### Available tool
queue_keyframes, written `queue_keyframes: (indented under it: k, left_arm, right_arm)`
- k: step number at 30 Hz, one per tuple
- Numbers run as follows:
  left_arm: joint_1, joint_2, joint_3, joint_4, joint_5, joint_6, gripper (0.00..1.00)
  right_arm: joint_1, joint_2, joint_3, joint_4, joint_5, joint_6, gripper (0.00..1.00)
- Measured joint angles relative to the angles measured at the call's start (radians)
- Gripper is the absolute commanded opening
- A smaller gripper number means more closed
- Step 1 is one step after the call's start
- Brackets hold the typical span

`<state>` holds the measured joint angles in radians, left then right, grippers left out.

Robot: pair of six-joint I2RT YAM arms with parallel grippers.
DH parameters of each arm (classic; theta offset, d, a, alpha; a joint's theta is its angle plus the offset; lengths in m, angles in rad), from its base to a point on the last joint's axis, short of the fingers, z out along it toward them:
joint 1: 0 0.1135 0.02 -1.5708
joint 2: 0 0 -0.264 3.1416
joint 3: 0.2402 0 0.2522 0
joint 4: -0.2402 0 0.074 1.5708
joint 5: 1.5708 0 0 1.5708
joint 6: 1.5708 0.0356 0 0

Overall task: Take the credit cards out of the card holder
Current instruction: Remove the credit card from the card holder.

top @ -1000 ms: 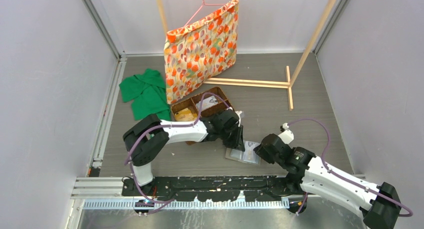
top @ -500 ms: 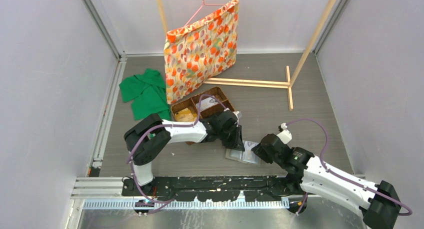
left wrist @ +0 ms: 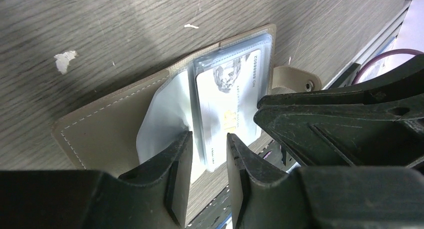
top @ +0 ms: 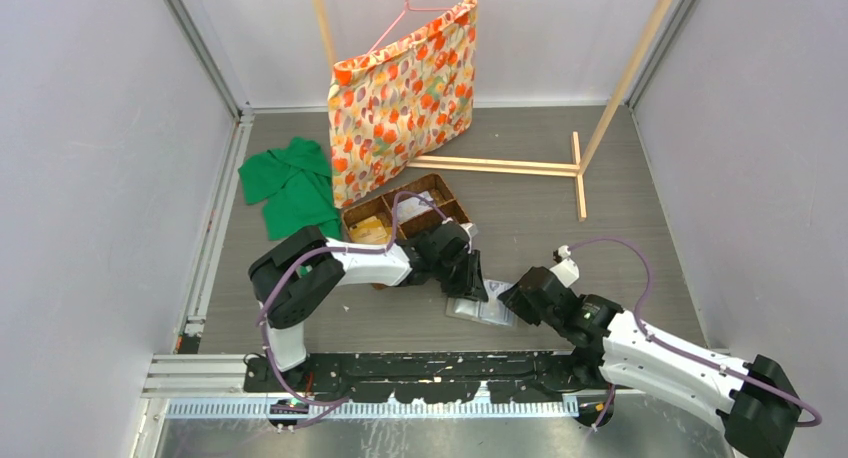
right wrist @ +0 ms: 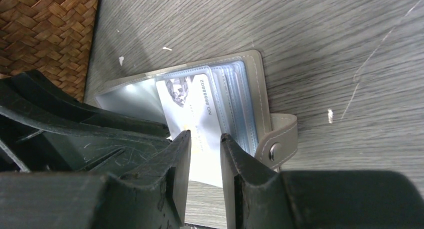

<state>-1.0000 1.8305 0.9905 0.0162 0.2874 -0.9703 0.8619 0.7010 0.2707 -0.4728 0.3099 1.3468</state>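
Holder (left wrist: 107, 134): found lying open and flat on the table (left wrist: 125, 34), near the basket (right wrist: 45, 19) and between the two grippers. It is judged to have been spread this way so that the pockets face up and can be reached.

Sleeves (right wrist: 232, 96): a stack of clear pockets is seen on the panel nearest the snap tab (right wrist: 280, 139), which is unfastened and lies flat to one side.

Card (left wrist: 227, 96): one pale card with a printed number is seen on top of the sleeves. It sits slightly askew to them, and its near end reaches toward the fingertips. It is judged to be partly drawn out, though this cannot be confirmed. Whether further cards are held in the sleeves beneath cannot be told.

Left gripper (left wrist: 209, 156): held low over the holder near the fold. The fingers are narrowly parted, with the card's edge showing in the gap, and no clamping is observed. It is judged to be placed there to steady the holder, but contact cannot be confirmed.

Right gripper (right wrist: 202, 156): brought in from the opposite side, close to the left one. The fingers are narrowly parted and the card face is visible between them. It is judged to be lined up on the card's free end.

Stage: extraction is judged under way. No card is seen lying free of the holder.

Risk: the grippers are crowded together, and the light holder may be dragged along with the card.
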Motion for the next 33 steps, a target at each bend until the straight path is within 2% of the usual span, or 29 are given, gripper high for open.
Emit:
queue_keyframes:
  k: [9, 11, 13, 14, 33]
  left_arm:
    - [0.008, 0.008, -0.024, 0.044, 0.009, -0.021, 0.2]
    - [0.008, 0.013, -0.029, 0.053, 0.012, -0.024, 0.15]
    - [0.011, 0.016, -0.032, 0.056, 0.016, -0.027, 0.03]
    - [0.012, 0.016, -0.032, 0.057, 0.018, -0.03, 0.01]
    - [0.04, 0.014, -0.099, 0.171, 0.063, -0.054, 0.01]
  right_arm:
    - [0.0, 0.021, -0.015, 0.062, -0.013, 0.018, 0.33]
    - [0.0, 0.019, -0.016, 0.063, -0.013, 0.019, 0.33]
    - [0.0, 0.014, -0.019, 0.064, -0.013, 0.022, 0.33]
    - [0.0, 0.013, -0.019, 0.064, -0.013, 0.021, 0.33]
    - [0.0, -0.016, -0.039, 0.061, -0.008, 0.054, 0.31]
